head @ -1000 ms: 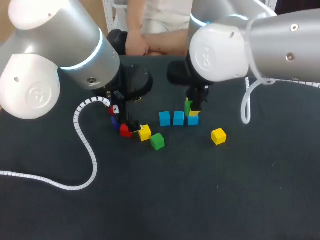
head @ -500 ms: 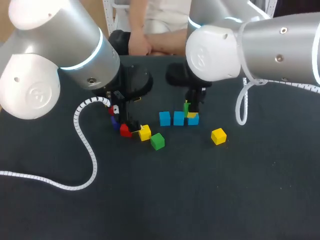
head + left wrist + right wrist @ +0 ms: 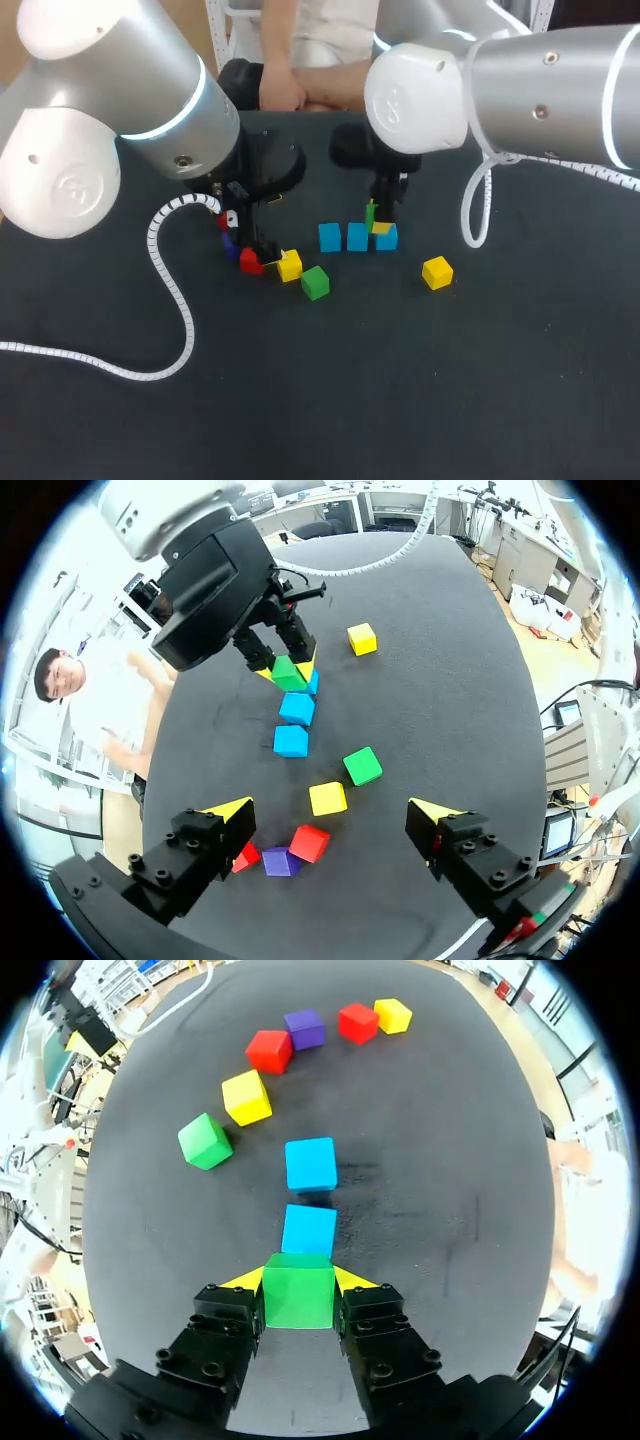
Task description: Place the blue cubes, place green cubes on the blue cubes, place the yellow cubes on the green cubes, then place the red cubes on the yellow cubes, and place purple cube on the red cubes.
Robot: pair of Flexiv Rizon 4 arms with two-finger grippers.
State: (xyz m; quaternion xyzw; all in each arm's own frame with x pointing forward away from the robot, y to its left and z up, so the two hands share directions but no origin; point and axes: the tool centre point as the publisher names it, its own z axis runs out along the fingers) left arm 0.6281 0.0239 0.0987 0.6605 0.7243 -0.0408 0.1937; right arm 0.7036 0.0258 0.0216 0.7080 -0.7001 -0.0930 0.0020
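Right tool (image 3: 298, 1282) is clamped on a green cube (image 3: 298, 1290), one finger on each side face. The underside is left free to seat flat. The cube sits over the right-end cube of the blue row (image 3: 357, 237), toward the far edge of the table (image 3: 420, 400). Contact cannot be told; the target blue is partly hidden under it.

Left tool (image 3: 332, 815) has its fingers apart and empty, over the loose yellow cube (image 3: 327, 798), red cube (image 3: 309, 843) and purple cube (image 3: 279, 861). It is well apart from the row, probably to keep my arms clear. The second green cube (image 3: 362, 765) lies beside the yellow.
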